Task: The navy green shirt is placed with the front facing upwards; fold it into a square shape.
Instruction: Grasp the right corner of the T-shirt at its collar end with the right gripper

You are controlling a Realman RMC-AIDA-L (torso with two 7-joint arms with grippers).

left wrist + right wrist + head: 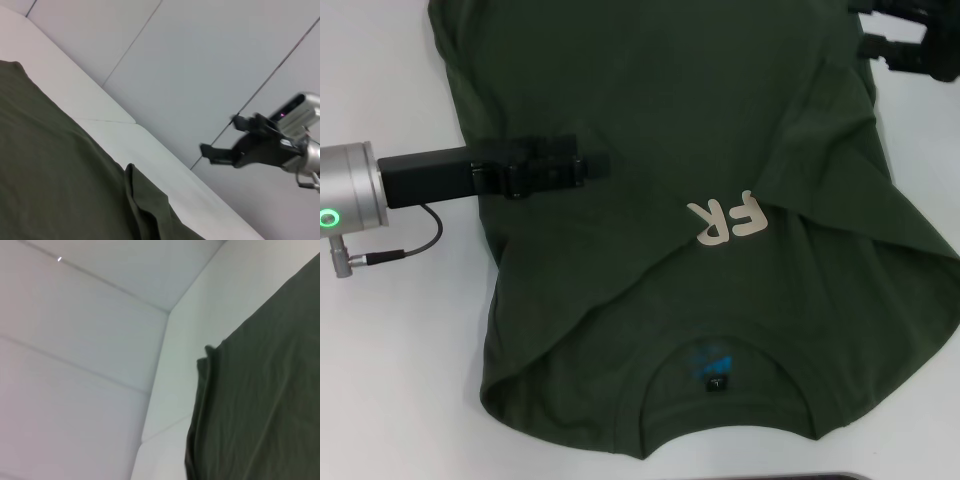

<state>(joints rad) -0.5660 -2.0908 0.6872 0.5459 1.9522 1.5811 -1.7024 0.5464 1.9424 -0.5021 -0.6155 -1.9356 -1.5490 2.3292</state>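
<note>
The shirt (670,230) is lying spread on the white table (390,380), collar end nearest the robot, w/ the small neck label (718,383) showing inside the collar. The right side is already folded in over the chest: a diagonal fold edge is running across and covering most of the lettering, so only "FR" (725,218) is showing. So approx both side folds look done. The left side, as far as the head view shows, is folded in too. Judging by that, the lengthwise fold(s) into a square are still to do.

The left gripper (595,167) is reaching in from the left, hovering low over or resting on the shirt's left half; jaws look narrow and aren't holding any cloth, though contact w/ the fabric is hard to tell. The right gripper (220,137) is sitting up off the table at the far right corner, jaws wide apart and holding nothing.
</note>
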